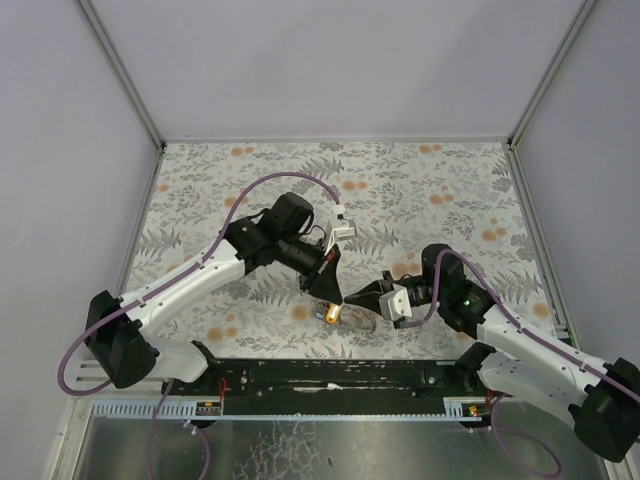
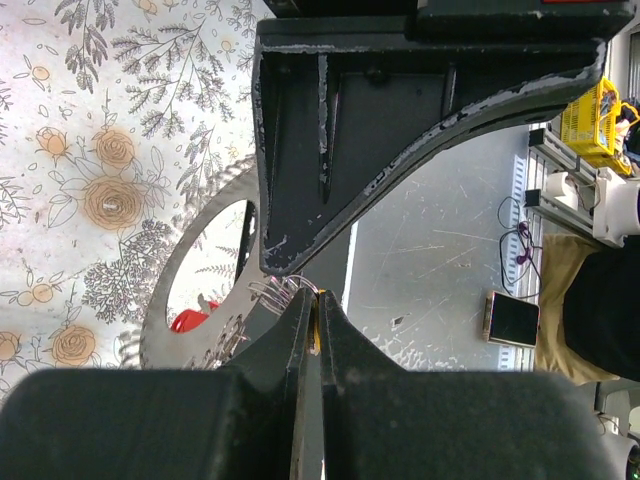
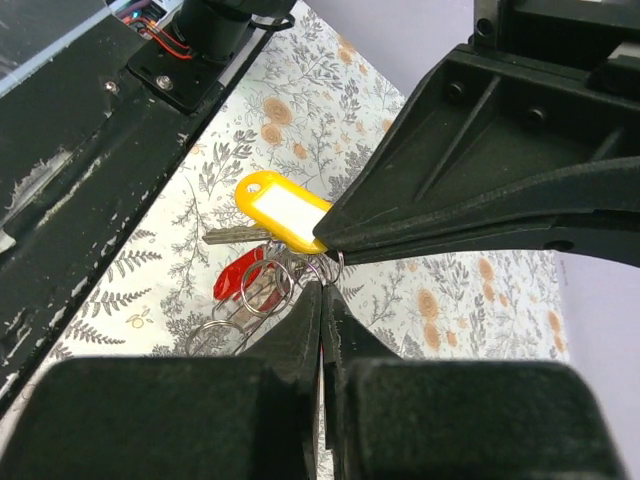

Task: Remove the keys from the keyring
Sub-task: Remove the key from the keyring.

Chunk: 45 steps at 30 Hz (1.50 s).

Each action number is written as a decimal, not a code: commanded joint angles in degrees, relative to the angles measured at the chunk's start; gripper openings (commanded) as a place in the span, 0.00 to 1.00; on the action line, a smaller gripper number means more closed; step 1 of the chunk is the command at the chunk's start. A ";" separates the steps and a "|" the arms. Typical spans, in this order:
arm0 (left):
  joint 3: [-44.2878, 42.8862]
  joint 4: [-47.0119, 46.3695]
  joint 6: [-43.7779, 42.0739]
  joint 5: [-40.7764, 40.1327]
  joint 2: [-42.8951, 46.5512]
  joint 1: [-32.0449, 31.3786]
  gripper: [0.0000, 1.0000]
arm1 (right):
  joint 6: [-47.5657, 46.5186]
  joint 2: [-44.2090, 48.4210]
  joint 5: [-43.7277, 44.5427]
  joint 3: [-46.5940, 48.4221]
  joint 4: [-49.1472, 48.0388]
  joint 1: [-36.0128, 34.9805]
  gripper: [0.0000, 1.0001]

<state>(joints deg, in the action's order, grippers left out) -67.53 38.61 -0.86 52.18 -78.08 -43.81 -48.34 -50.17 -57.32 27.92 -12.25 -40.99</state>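
My left gripper is shut on the edge of a yellow key tag with a white label. In the top view it hangs well above the mat near the front edge. My right gripper is shut, its tips pinched at a cluster of small wire rings hanging from the tag. The two grippers meet tip to tip. A silver key and a red key head dangle from the rings. The flat grey keyring lies beneath, partly hidden by my fingers.
A floral-print mat covers the table. The black front rail with the arm bases runs just in front of the grippers. White walls enclose the left, right and far sides.
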 commanded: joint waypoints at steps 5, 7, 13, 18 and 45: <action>0.20 -0.47 -0.56 3.17 -0.55 2.04 0.00 | -13.72 3.41 1.90 2.16 5.37 -3.38 0.00; 0.44 -0.47 -0.65 3.61 -1.03 2.23 0.00 | -14.77 3.73 3.00 1.75 5.17 -4.17 0.00; 1.97 -0.49 -0.69 3.42 0.21 3.82 0.00 | -16.14 4.65 4.51 1.02 5.77 -4.36 0.00; 2.41 -0.47 -0.53 3.90 0.63 4.17 0.00 | -14.92 4.68 5.25 0.82 5.99 -4.31 0.00; 2.35 1.02 -0.35 8.41 4.23 3.98 0.00 | 46.82 -2.20 -1.22 0.12 -18.65 2.15 0.44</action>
<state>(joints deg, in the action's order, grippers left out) -65.08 38.85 -1.15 57.52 -75.18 -40.05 -9.85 -51.59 -54.68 27.42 -23.49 -39.22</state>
